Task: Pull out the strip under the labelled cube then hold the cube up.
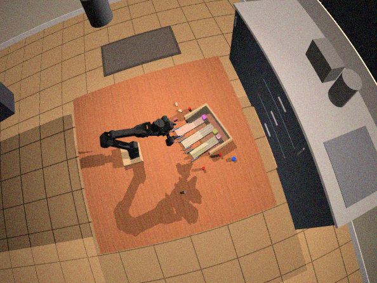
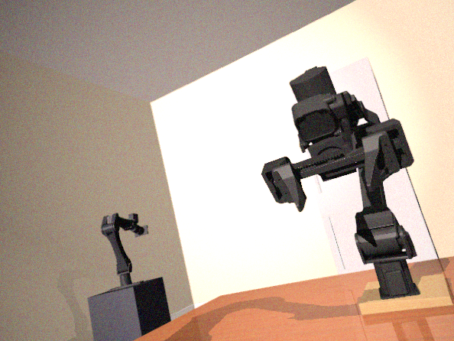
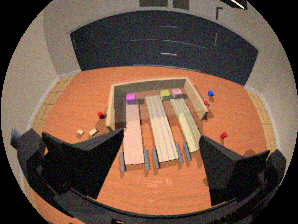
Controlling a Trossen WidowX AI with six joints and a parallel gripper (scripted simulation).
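Observation:
My gripper (image 1: pixel 176 131) (image 2: pixel 335 199) (image 3: pixel 162 136) is open and empty, above the near ends of the strips. Three strips lie side by side: a pink strip (image 1: pixel 187 127) (image 3: pixel 133 140), a pale striped strip (image 1: pixel 193 138) (image 3: pixel 158 120) in the middle, and a yellow-green strip (image 1: pixel 203 148) (image 3: pixel 187 122). A magenta cube (image 1: pixel 204 117) (image 3: pixel 131 98) is at the pink strip's far end. A yellow-green cube (image 1: pixel 215 131) (image 3: pixel 165 94) is by the middle strip's far end, and a pale pink cube (image 1: pixel 218 136) (image 3: pixel 176 93) by the third's. No label is readable.
A low wooden wall (image 1: pixel 195 111) (image 3: pixel 150 81) surrounds the strips' far ends on three sides. Thin grey rails (image 3: pixel 122 162) flank the near ends. Outside the wall lie cream blocks (image 3: pixel 93 132), red pieces (image 1: pixel 203 168) (image 3: pixel 223 135) and a blue piece (image 1: pixel 233 158) (image 3: pixel 210 93).

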